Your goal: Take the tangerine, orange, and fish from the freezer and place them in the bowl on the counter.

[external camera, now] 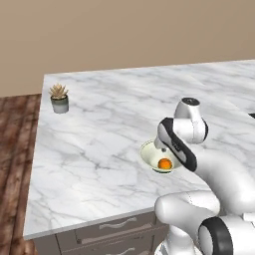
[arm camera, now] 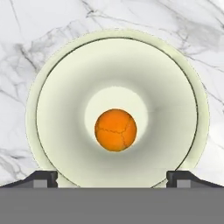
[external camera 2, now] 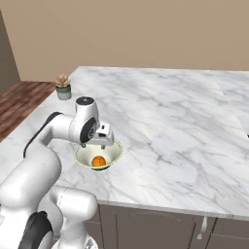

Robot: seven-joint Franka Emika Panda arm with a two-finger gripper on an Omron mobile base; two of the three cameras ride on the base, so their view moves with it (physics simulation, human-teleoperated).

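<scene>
Pincer [arm camera: 112, 177] hangs directly above the bowl [arm camera: 57, 109], its two dark tips spread wide at the lower corners of the hand view and holding nothing. Between them, in the middle of the bowl's floor, lies one round orange fruit [arm camera: 115, 130] with fine cracks on its skin; whether it is the tangerine or the orange I cannot tell.

Going left to right across the left base view, a small potted plant [external camera: 59, 98] stands near the far left corner of the counter [external camera: 99, 139], well apart from the bowl [external camera: 149, 155], which sits close to the front edge with the fruit [external camera: 165, 163] inside and the arm bent over it on the right.

One of three items looks delivered, so this seems the end of a drop-off. Next, I judge, the arm must lift clear and the base must drive to the freezer for the second fruit and the fish.
</scene>
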